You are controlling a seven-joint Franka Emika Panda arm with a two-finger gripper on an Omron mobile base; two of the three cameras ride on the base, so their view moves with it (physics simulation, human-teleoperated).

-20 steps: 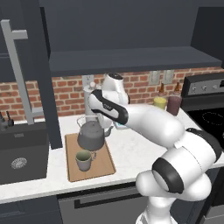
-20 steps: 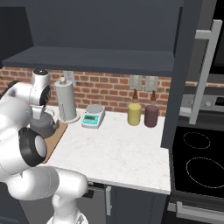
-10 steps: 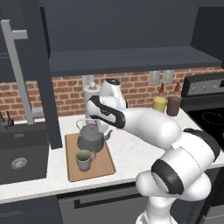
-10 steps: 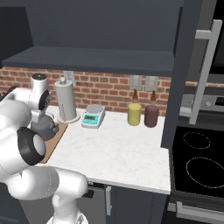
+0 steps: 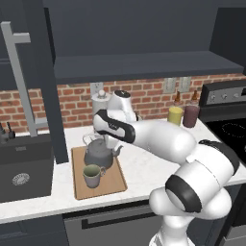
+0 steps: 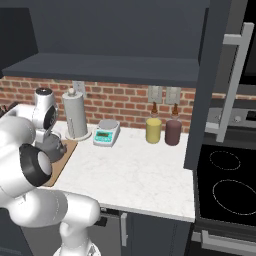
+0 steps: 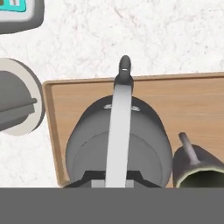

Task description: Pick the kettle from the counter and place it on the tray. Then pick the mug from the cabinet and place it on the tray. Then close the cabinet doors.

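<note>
On the tray [image 5: 110,182] sit one kettle [image 5: 98,154] and one mug [image 5: 92,175], the mug just beside the kettle. My pincer [image 5: 111,143] is closed on the kettle's handle. Behind the tray stands a paper-towel holder [image 6: 154,130] on the counter [image 6: 140,175].

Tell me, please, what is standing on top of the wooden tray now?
On the tray stand the dark grey kettle and, beside it nearer the counter's front edge, the mug. The board under the kettle is covered, so anything beneath it cannot be seen.
</note>
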